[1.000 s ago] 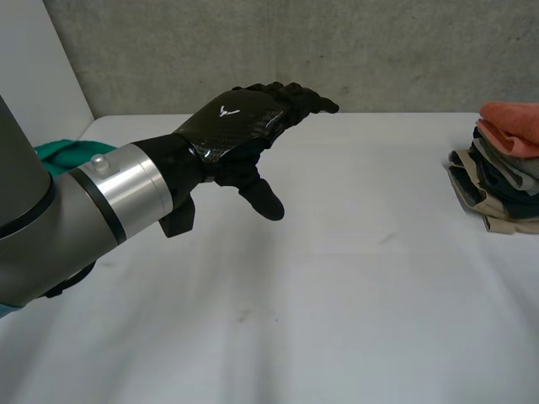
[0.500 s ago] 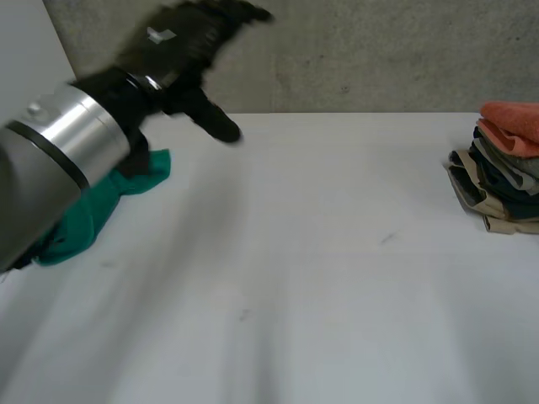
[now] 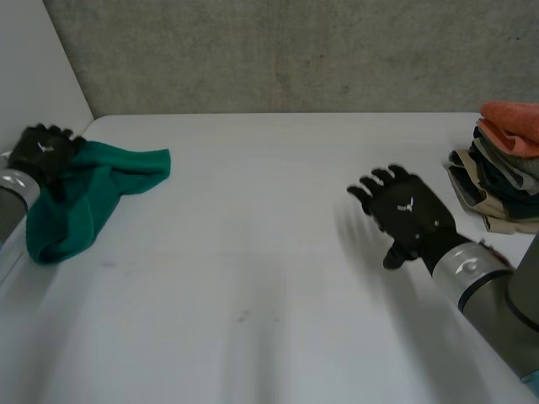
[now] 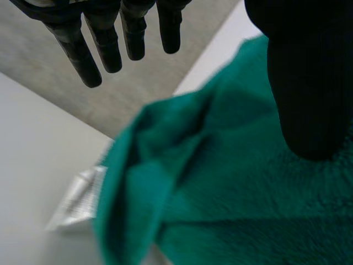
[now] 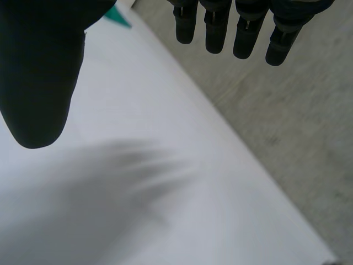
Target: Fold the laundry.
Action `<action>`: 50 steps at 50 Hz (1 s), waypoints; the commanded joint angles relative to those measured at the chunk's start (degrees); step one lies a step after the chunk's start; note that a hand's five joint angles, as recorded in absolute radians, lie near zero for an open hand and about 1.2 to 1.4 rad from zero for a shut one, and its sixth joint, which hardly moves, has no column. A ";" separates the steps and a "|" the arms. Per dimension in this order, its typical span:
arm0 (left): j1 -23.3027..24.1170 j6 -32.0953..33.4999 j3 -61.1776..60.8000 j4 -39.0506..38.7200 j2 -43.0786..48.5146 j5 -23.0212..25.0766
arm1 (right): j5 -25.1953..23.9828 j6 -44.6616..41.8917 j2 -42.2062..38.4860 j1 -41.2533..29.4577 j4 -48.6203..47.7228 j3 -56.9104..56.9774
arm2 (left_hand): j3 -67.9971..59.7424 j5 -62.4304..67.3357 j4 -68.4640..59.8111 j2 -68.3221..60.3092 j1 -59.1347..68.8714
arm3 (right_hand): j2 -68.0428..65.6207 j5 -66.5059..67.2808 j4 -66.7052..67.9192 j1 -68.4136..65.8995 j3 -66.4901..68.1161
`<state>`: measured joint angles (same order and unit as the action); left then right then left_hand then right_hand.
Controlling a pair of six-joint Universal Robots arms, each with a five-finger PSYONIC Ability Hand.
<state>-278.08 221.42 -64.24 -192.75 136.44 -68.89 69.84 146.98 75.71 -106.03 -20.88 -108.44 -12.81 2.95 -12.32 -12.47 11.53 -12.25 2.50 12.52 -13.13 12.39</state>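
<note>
Fingers of the left hand [image 3: 44,153] are straight, thumb apart, gripping nothing, over one end of the crumpled teal-green terry cloth [image 3: 88,194] at the white table's [image 3: 253,278] left edge. Right hand [image 3: 410,215] hovers spread open and empty, near a stack of folded garments [image 3: 504,181].

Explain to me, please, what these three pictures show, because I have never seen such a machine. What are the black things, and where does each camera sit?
This is a robot at a white table, working with two black mechanical hands. One picture looks down from a camera on its head. The other two come from cameras on its wrists, each looking along its own palm. The left hand is at one end of a crumpled green fleecy cloth. Its fingers are straight, so it holds nothing. The right hand hovers open over bare table. At the table's right edge stands a stack of folded clothes with an orange piece on top.
</note>
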 commanded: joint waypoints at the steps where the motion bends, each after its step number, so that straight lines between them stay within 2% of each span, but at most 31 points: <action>1: -0.71 0.33 3.67 -2.80 6.55 5.43 | 0.65 -0.03 -0.83 0.65 0.22 -1.33 | -7.65 7.51 -8.14 -7.99 8.94 | 2.25 -2.50 -2.52 3.13 -2.39; 5: -0.71 0.07 4.38 -4.74 8.05 6.22 | 0.65 0.33 -0.92 0.92 0.14 -1.77 | -19.40 19.27 -19.89 -19.75 20.69 | 2.25 -2.50 -2.52 3.13 -2.39; 6: -0.62 0.07 4.64 -5.00 8.57 6.31 | 0.65 0.41 -0.92 0.92 0.05 -1.86 | -30.76 30.63 -31.25 -31.10 32.05 | 2.25 -2.50 -2.52 3.13 -2.39; 9: -0.45 -0.02 4.73 -5.18 8.67 6.40 | 0.65 0.41 -1.00 0.92 -0.30 -2.21 | -52.84 52.70 -53.33 -53.18 54.12 | 2.25 -2.50 -2.52 3.13 -2.39; 10: -0.01 -0.11 4.56 -5.18 8.49 6.23 | 0.74 0.41 -1.00 0.92 -0.39 -2.30 | -67.04 66.91 -67.53 -67.39 68.33 | 2.25 -2.50 -2.52 3.13 -2.39; 13: 0.87 -0.11 3.77 -5.44 7.79 5.61 | 0.83 0.41 -1.00 0.92 -0.65 -2.65 | -67.19 67.05 -67.68 -67.53 68.47 | 2.25 -2.50 -2.52 3.13 -2.39; 17: 3.94 -1.42 1.05 -6.23 2.27 5.17 | 1.09 0.41 -0.92 0.92 -0.92 -2.65 | -67.19 67.05 -67.68 -67.53 68.47 | 2.25 -2.50 -2.52 3.13 -2.39; 20: 6.32 -7.03 -2.38 -6.41 -5.81 5.17 | 1.27 0.50 -0.83 1.00 -1.27 -2.65 | -67.19 67.05 -67.68 -67.53 68.47 | 2.25 -2.50 -2.52 3.13 -2.39; 21: 7.89 -12.19 -3.78 -6.41 -10.10 5.08 | 1.27 0.59 -0.83 1.00 -1.36 -2.65 | -67.19 67.05 -67.68 -67.53 68.47 | 2.25 -2.50 -2.52 3.13 -2.39; 24: 11.40 -22.05 -5.46 -6.50 -16.10 4.82 | 1.79 0.94 -0.65 1.00 -2.06 -2.56 | -67.19 67.05 -67.68 -67.53 68.47 | 2.25 -2.50 -2.52 3.13 -2.39; 25: 14.03 -28.78 -6.16 -6.67 -19.69 4.38 | 1.88 0.94 -0.65 1.00 -2.06 -2.48 | -67.19 67.05 -67.68 -67.53 68.47 | 2.25 -2.50 -2.52 3.13 -2.39; 29: 18.79 -42.60 -7.30 -6.94 -27.16 2.02 | 3.81 1.03 -0.65 1.27 -2.23 -2.30 | -67.19 67.05 -67.68 -67.53 68.47 | 2.25 -2.50 -2.52 3.13 -2.39; 32: 21.34 -47.12 -7.31 -7.02 -29.65 -0.18 | 6.01 1.12 -0.39 1.71 -2.41 -2.21 | -67.19 67.05 -67.68 -67.53 68.47 | 2.25 -2.50 -2.52 3.13 -2.39; 33: 23.87 -48.00 -6.70 -7.03 -29.83 -1.93 | 6.62 1.12 -0.30 1.80 -2.50 -2.21 | -67.19 67.05 -67.68 -67.53 68.47 | 2.25 -2.50 -2.52 3.13 -2.39; 37: 31.78 -45.21 -2.93 -7.03 -29.74 -6.59 | 10.05 1.29 -0.04 1.97 -3.46 -2.21 | -67.19 67.05 -67.68 -67.53 68.47 | 2.25 -2.50 -2.52 3.13 -2.39; 40: 33.56 -40.91 -1.07 -7.03 -29.39 -9.15 | 12.69 3.22 0.31 2.23 -3.38 -2.04 | -67.19 67.05 -67.68 -67.53 68.47 | 2.25 -2.50 -2.52 3.13 -2.39; 42: 34.97 -35.81 0.25 -7.03 -28.78 -10.91 | 13.57 6.89 0.84 2.41 -2.77 -1.60 | -67.19 67.05 -67.68 -67.53 68.47 | 2.25 -2.50 -2.52 3.13 -2.39; 47: 39.54 -27.89 1.66 -7.03 -28.16 -12.32 | 13.13 17.10 1.54 3.11 -0.13 -0.37 | -67.19 67.05 -67.68 -67.53 68.47 | 2.25 -2.50 -2.52 3.13 -2.39; 50: 40.60 -25.42 0.87 -6.94 -28.07 -12.14 | 10.16 22.71 1.46 3.11 4.24 0.95 | -67.19 67.05 -67.68 -67.53 68.47 | 2.25 -2.50 -2.52 3.13 -2.39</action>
<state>-240.32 189.21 -63.30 -199.77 107.82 -80.70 83.21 158.95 76.93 -103.29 -22.34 -109.44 -68.38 54.92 -68.80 -68.64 66.74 -12.25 2.49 12.52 -13.13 12.39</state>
